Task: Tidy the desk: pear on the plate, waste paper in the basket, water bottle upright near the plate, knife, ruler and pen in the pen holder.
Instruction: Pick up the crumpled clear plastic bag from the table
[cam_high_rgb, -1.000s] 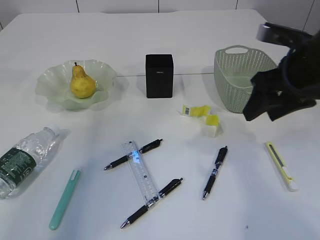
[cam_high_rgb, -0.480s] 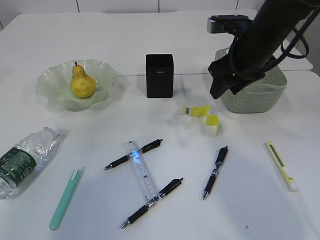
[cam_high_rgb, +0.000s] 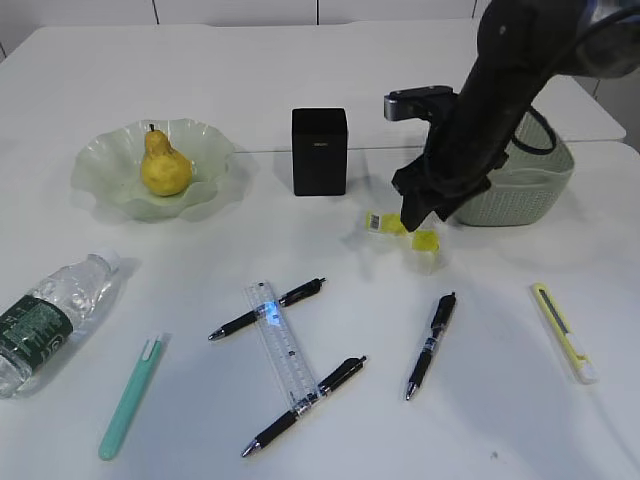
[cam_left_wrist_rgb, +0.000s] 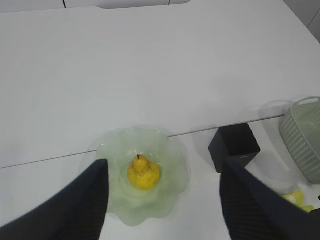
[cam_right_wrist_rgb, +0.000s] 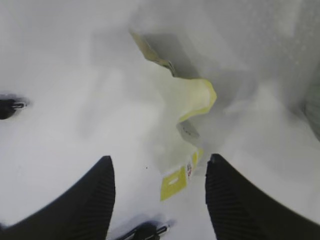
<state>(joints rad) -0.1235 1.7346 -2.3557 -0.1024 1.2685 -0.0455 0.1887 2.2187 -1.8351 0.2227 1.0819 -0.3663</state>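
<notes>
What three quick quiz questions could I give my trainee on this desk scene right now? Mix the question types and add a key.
1. True or false: the pear already sits on the plate.
2. Multiple choice: the right gripper hangs over which item? A) the ruler B) the waste paper C) the water bottle
3. Fill in: the water bottle lies on its ____ at the table's near left.

Key
1. True.
2. B; in the right wrist view the open gripper has the scrap below and between its fingers, not yet gripped.
3. Side.
</notes>
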